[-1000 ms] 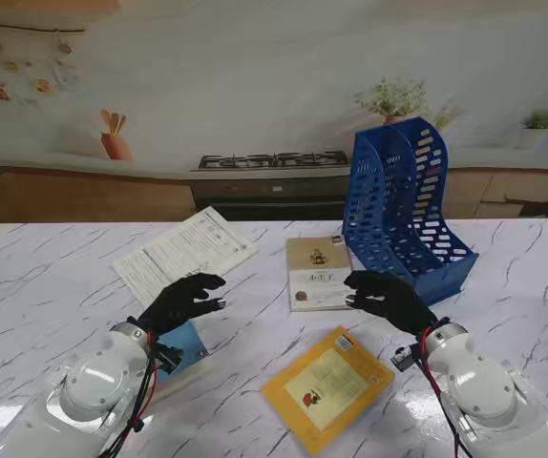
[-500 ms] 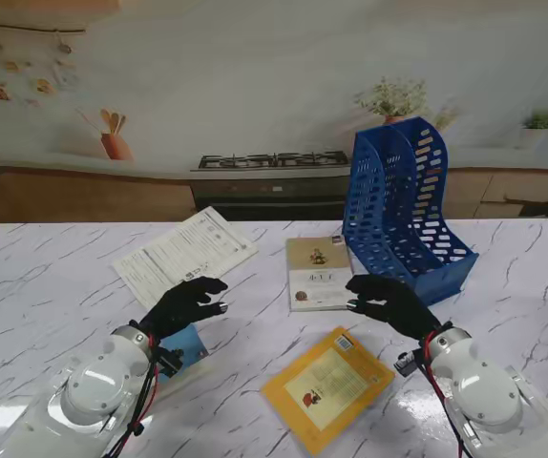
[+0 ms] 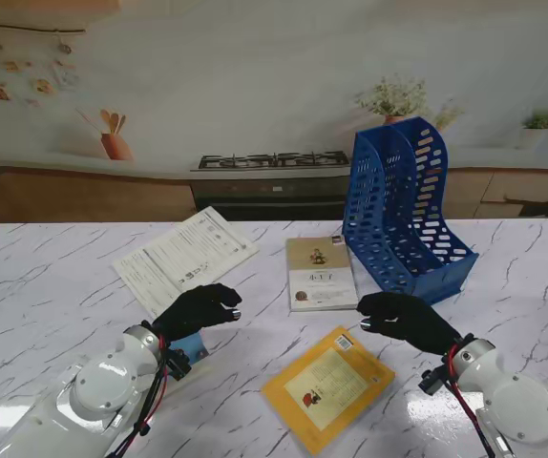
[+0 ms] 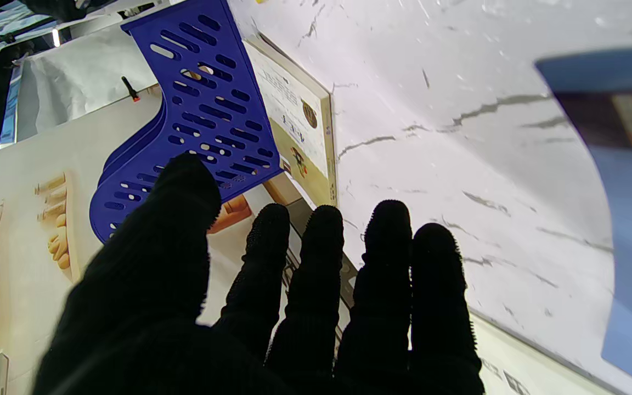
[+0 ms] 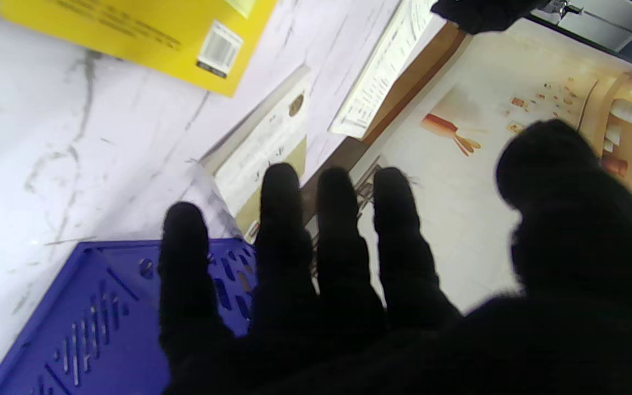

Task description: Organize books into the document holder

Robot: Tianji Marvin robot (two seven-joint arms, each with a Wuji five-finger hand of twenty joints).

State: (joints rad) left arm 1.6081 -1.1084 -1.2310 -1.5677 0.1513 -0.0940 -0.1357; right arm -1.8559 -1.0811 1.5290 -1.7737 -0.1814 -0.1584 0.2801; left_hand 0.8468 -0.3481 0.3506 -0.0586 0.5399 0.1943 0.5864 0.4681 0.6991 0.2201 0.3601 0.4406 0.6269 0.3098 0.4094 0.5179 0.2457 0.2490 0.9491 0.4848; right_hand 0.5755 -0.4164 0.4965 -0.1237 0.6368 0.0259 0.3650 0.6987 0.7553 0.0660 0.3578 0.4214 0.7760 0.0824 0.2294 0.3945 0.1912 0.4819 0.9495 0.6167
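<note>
Books — one yellow (image 3: 327, 386), one beige (image 3: 320, 274) — lie flat beside the blue document holder (image 3: 403, 212); both hands' fingers spread, empty.

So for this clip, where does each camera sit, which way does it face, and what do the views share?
Stand view: above the shoulders, looking down at the marble table; shows both arms, left hand, right hand.
Left wrist view: looks along the left hand's fingers towards the blue document holder and beige book.
Right wrist view: looks along the right hand's fingers; yellow book in sight.
Shared: all three show the document holder and beige book.
</note>
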